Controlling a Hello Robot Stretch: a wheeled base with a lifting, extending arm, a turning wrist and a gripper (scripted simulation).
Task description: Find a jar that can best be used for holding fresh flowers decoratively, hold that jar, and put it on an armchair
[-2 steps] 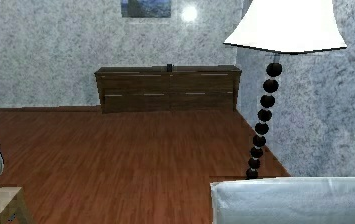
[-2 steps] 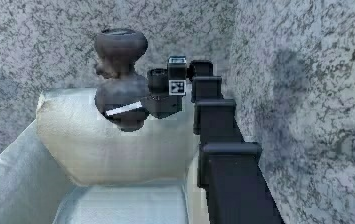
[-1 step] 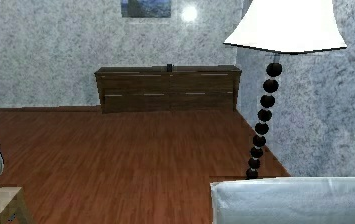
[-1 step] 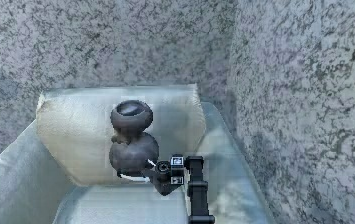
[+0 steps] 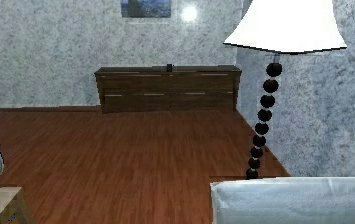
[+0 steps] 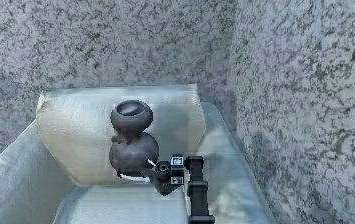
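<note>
A dark grey jar (image 6: 133, 133) with a bulbous body and a wide round mouth hangs at the far end of my gripper (image 6: 143, 172), so the gripper holds it. The jar is above the seat of a pale armchair (image 6: 35, 170), in front of its cream back cushion (image 6: 80, 125). The dark arm bar (image 6: 197, 200) rises from the bottom edge toward the jar. In the forward view, the armchair's white edge (image 5: 290, 200) lies at the bottom right.
Speckled grey walls close in behind and to the right of the armchair. The forward view has a wooden floor, a dark sideboard (image 5: 167, 88) against the far wall, a floor lamp (image 5: 266, 105) with a white shade at right, and a table corner (image 5: 0, 205) at bottom left.
</note>
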